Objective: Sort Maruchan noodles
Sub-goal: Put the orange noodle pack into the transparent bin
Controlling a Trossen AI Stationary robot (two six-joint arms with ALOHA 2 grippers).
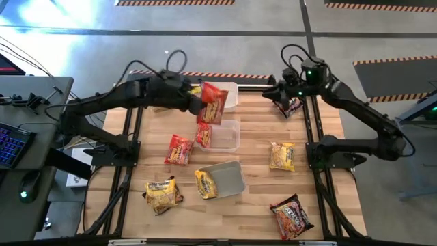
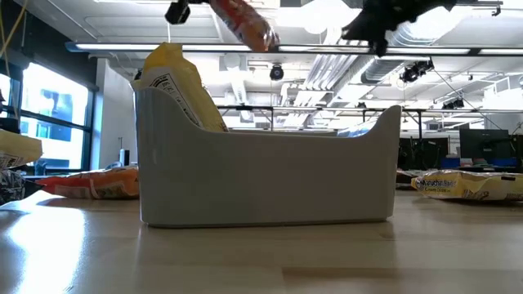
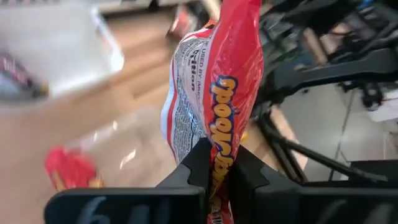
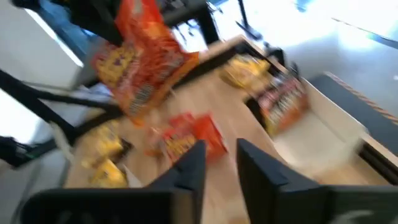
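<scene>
Left pincer clamping red noodle packet, hanging lengthwise, near vertical

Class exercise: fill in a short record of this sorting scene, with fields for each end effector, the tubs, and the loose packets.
left end effector: shut on red noodle packet, held above the tubs
right end effector: far right of the table, beside dark packet; nothing seen between its fingers
tubs: three tubs; nearest tub holds a yellow packet
loose packets: yellow packet on table

Overhead, table-level, two wrist views; shared table
</scene>
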